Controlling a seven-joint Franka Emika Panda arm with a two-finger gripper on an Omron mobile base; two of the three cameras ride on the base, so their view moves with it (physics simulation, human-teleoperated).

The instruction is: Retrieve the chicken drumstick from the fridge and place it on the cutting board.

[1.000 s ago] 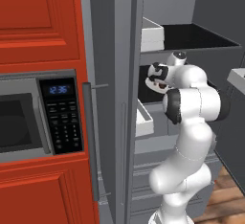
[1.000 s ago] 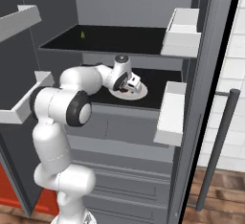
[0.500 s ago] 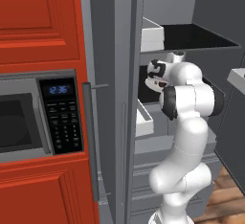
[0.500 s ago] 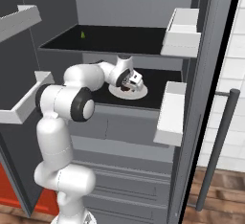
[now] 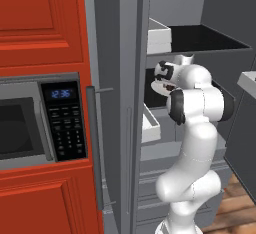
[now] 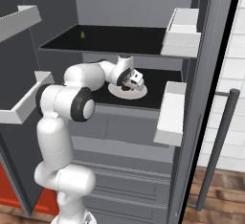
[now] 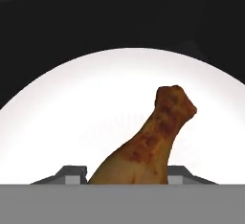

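Hand view is showing the gripper [image 7: 128, 177] with its two finger tips [image 7: 72, 175] standing on either side of the drumstick [image 7: 148, 141], the thick end of the meat sitting between them and the narrow end pointing up and away over the plate [image 7: 72, 117]; whether the tips are pressing on the meat or just flanking it I cannot tell. Around the plate, the black shelf [image 7: 57, 22] is lying dark on all sides. Right base view is showing the gripper [image 6: 130, 82] reaching down onto the plate [image 6: 139, 92], with the drumstick [image 6: 126, 87] appearing as a small dark lump at the hand, on the middle shelf [image 6: 158, 96] of the fridge [image 6: 210, 36]. The arm is rising from the lower left, bending at a dark elbow joint and stretching the forearm forward and to the right into the fridge, the wrist turning downward over the plate. White door bins [image 6: 181, 31] are hanging at the right, a tiny green thing [image 6: 82, 35] is sitting on the upper shelf, and a grey handle [image 6: 217, 146] is standing at far right. Left base view is showing the hand [image 5: 165, 75] inside the fridge [image 5: 120, 103] at the plate's edge, beside a microwave [image 5: 40, 118] in red cabinets [image 5: 40, 18].
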